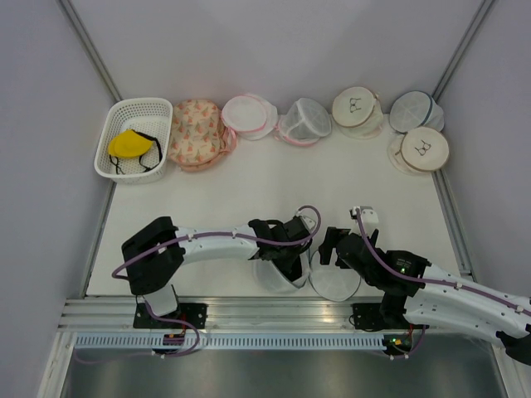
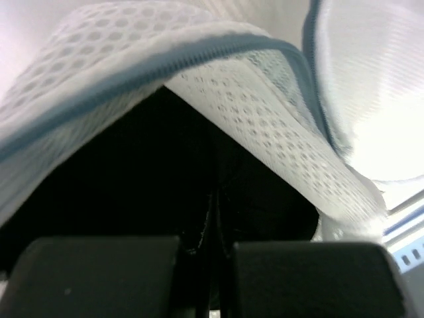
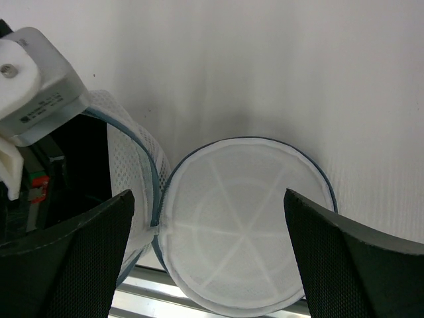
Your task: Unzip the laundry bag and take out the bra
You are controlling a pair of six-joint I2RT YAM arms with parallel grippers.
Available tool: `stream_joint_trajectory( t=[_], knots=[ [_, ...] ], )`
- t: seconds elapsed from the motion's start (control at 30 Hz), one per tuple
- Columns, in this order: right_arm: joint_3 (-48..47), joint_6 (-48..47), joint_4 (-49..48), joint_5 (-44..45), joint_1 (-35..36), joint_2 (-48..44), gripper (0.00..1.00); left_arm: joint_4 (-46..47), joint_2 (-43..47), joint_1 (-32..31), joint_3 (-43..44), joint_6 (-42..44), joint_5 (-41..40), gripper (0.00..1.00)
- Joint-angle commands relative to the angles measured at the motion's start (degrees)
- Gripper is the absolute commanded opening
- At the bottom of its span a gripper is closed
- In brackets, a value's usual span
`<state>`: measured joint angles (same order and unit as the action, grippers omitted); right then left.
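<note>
The white mesh laundry bag (image 1: 278,278) with a dark blue zip rim lies unzipped at the table's near edge. Its round lid (image 1: 334,282) is flipped open to the right. My left gripper (image 1: 292,249) reaches into the bag's mouth. In the left wrist view the mesh wall (image 2: 265,112) arches over my left gripper (image 2: 215,265), whose jaws are closed on dark fabric of the black bra (image 2: 258,192) inside. My right gripper (image 3: 209,245) is open and empty, hovering over the lid (image 3: 245,225), with the bag's wall (image 3: 132,165) to its left.
A white basket (image 1: 114,157) holding a yellow bra stands at the back left. A pink patterned bag (image 1: 195,133), pink-trimmed white bags (image 1: 249,116), beige round bags (image 1: 357,108) and another blue-rimmed bag (image 1: 415,109) line the back. The metal rail (image 1: 249,311) borders the near edge.
</note>
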<state>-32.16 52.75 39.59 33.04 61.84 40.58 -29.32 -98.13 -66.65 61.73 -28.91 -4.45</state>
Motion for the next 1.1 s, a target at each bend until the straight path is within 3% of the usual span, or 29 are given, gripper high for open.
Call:
stream_joint_trajectory(
  t=[0.0,0.03,0.07,0.13,0.27,0.47,0.73,0.83,0.87,0.9,1.07],
  knots=[
    [0.2,0.2,-0.7,-0.1,-0.1,-0.3,0.98,2.0,5.2,-0.4,1.1,-1.6,-1.7,0.04],
    [0.3,0.2,-0.7,-0.2,-0.1,-0.3,0.98,2.0,6.1,-0.4,1.3,-1.3,-1.3,0.14],
    [0.3,0.2,-0.6,-0.3,-0.1,-0.5,0.98,1.9,6.3,-0.4,1.5,-1.0,0.0,0.46],
    [0.3,0.2,-0.7,-0.4,-0.1,-0.3,0.98,1.9,6.7,-0.4,1.3,-1.0,1.5,0.63],
    [0.5,0.2,-0.9,-0.5,-0.1,-0.1,0.98,2.3,7.0,-0.4,0.6,-1.2,9.4,0.78],
    [0.6,0.0,-1.6,-0.7,-0.1,0.6,0.98,2.1,2.5,-0.5,-1.5,-0.4,9.5,0.81],
    [0.5,0.0,-0.6,-0.4,-0.1,-0.3,0.98,4.4,-7.3,-1.1,-5.0,-1.9,4.7,0.65],
    [0.4,0.1,0.0,-0.3,-0.1,-0.8,0.98,5.9,-8.0,-1.1,-5.5,-2.6,3.2,0.33],
    [0.4,0.2,0.0,-0.3,-0.1,-0.8,0.98,5.9,-8.0,-1.1,-5.4,-2.7,3.0,0.14],
    [0.3,0.2,0.3,-0.3,-0.1,-1.0,0.98,5.8,-7.5,-1.1,-5.1,-3.1,2.7,0.02],
    [0.3,0.1,0.8,-0.3,-0.1,-1.6,0.98,3.9,1.6,-1.2,-2.9,-4.2,-2.2,0.02]
  ],
)
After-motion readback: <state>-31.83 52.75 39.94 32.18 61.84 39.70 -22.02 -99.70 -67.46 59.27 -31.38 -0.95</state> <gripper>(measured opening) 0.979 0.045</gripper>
